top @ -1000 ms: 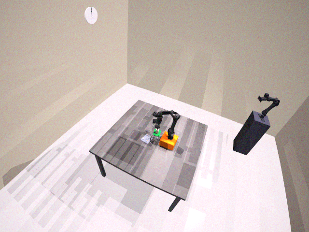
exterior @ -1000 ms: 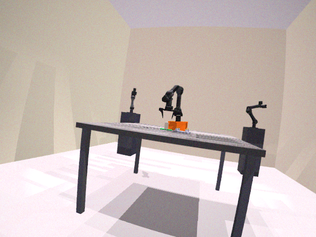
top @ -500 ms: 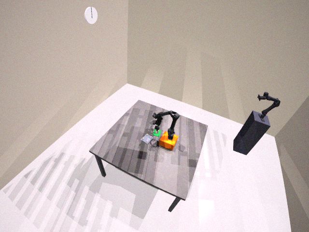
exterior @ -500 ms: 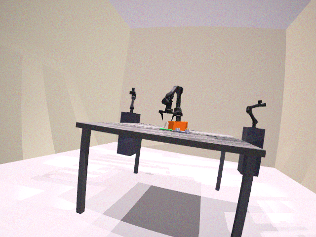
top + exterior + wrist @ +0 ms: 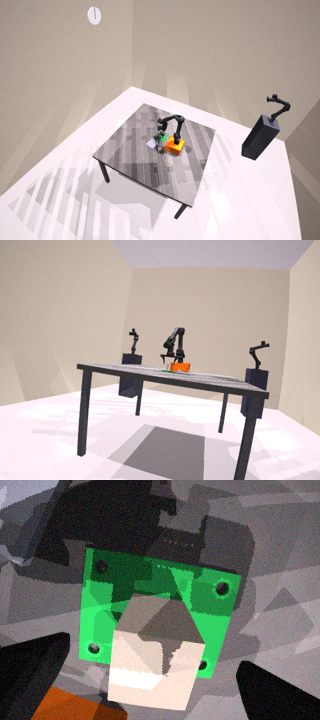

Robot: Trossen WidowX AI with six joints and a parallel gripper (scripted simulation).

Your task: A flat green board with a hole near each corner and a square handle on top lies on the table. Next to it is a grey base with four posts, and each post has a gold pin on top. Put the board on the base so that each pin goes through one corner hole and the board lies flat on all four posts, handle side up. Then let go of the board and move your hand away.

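Streaked grey counter (image 5: pixel 134 155) (image 5: pixel 165 378) carries green 4-hole board (image 5: pixel 164 139) (image 5: pixel 169 371) (image 5: pixel 97 612), flat, handle (image 5: pixel 168 366) (image 5: pixel 156 672) up, beside grey base (image 5: pixel 149 145) (image 5: pixel 184 373). End effector (image 5: pixel 162 136) (image 5: pixel 169 360) (image 5: pixel 156 658) above board: fingers wide apart, nothing held.

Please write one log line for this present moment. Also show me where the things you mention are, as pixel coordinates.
pincer (image 5: pixel 169 363) (image 5: pixel 156 658): open, above board | board (image 5: pixel 164 138) (image 5: pixel 165 370) (image 5: pixel 97 610): on table (image 5: pixel 178 180) (image 5: pixel 219 382), handle (image 5: pixel 168 366) (image 5: pixel 155 672) up | base (image 5: pixel 149 144) (image 5: pixel 184 373): beside board | placing: not done

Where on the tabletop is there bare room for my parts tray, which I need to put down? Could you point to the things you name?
Likely toward the two-legged edge in the top view, beyond the orange block (image 5: pixel 172 149) (image 5: pixel 180 367). It's crowded around the green board (image 5: pixel 164 138) (image 5: pixel 135 585), grey base (image 5: pixel 149 144) and hand (image 5: pixel 169 361).
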